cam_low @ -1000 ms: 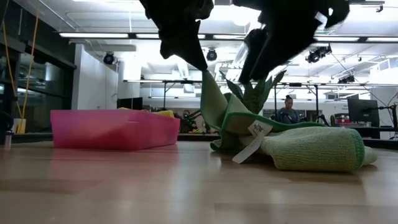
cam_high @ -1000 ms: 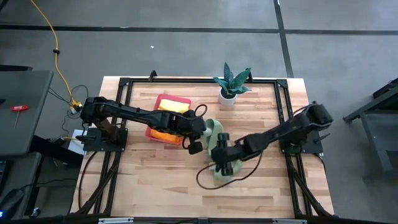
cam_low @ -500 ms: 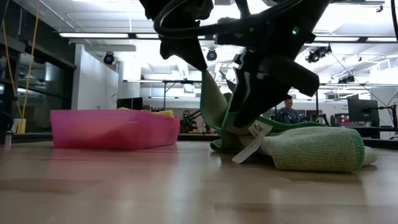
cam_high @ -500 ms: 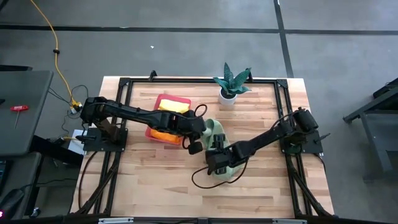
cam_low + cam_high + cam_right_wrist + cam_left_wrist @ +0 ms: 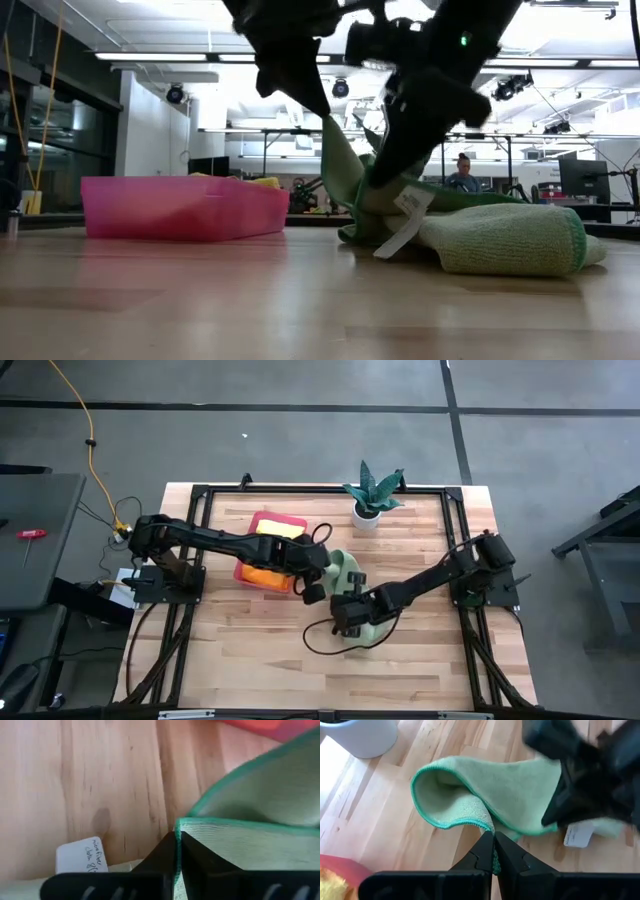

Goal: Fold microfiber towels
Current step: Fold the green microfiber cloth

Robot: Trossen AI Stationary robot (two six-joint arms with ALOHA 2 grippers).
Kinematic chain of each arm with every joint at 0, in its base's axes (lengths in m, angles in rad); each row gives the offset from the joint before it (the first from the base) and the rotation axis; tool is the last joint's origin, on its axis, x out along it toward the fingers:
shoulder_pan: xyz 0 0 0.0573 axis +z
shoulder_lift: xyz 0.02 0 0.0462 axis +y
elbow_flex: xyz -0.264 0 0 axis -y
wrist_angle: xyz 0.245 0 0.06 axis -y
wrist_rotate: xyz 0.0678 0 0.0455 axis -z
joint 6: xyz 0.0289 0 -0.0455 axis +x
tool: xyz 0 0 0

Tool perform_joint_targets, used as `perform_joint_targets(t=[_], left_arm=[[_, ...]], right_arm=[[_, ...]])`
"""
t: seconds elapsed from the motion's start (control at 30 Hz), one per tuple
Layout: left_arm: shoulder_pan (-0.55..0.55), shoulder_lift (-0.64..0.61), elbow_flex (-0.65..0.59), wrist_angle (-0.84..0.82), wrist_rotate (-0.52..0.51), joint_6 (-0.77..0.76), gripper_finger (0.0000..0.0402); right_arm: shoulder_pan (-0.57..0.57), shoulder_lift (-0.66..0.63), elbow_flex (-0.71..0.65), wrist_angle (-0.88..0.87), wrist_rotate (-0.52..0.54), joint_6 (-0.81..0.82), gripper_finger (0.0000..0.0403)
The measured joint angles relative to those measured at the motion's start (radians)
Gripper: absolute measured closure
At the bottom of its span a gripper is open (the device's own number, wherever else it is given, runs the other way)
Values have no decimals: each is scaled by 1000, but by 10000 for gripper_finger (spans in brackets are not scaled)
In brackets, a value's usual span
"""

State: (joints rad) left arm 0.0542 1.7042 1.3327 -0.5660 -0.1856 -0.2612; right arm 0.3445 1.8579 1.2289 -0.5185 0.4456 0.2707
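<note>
You are looking at a wooden table (image 5: 250, 640) in a big bright room with a person (image 5: 463, 172) sitting far back. The pale green towel (image 5: 350, 572) is lying near the table's middle. The left gripper (image 5: 493, 851) is pinching its edge. The right gripper (image 5: 177, 840) was wide open a second ago; now it is pinching the towel's hem, at five o'clock from the pink tray (image 5: 262, 520).

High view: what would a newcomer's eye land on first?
Both grippers pinching one pale green towel mid-table: the left gripper shut on one edge, the right gripper shut on another. Behind them, a pink tray with yellow and orange cloths, and a potted plant at the far edge.
</note>
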Motion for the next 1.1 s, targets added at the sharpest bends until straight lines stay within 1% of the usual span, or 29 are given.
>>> perform_joint_targets(t=[0.07,0.13,0.23,0.3,0.37,0.43,0.5,0.57,0.7,0.83,0.97,1.1], left_arm=[[2,-17,0,-33,2,7,401],[10,-58,-1,-103,3,8,401],[26,-147,0,-211,3,8,401],[29,-213,0,-256,2,1,401],[31,-282,0,-269,11,-26,401],[29,-341,0,-275,50,-61,401],[23,-385,12,-290,77,-111,401],[10,-412,48,-331,73,-153,401],[-30,-424,184,-407,50,-160,401],[-61,-397,340,-487,15,-113,401],[-58,-364,460,-556,-64,-27,401],[-19,-339,531,-550,-127,95,401]], right_arm=[[-3,-39,0,-33,7,34,398],[-4,-94,0,-102,26,83,399],[1,-210,0,-245,102,177,401],[7,-305,0,-296,142,221,401],[9,-402,0,-310,157,249,402],[5,-495,0,-308,158,262,402],[-8,-578,0,-301,167,276,402],[-21,-651,0,-301,173,283,402],[-35,-775,0,-301,173,257,402],[-44,-891,4,-312,174,224,402],[-44,-975,51,-376,175,199,403],[-52,-1012,140,-494,179,197,403]])
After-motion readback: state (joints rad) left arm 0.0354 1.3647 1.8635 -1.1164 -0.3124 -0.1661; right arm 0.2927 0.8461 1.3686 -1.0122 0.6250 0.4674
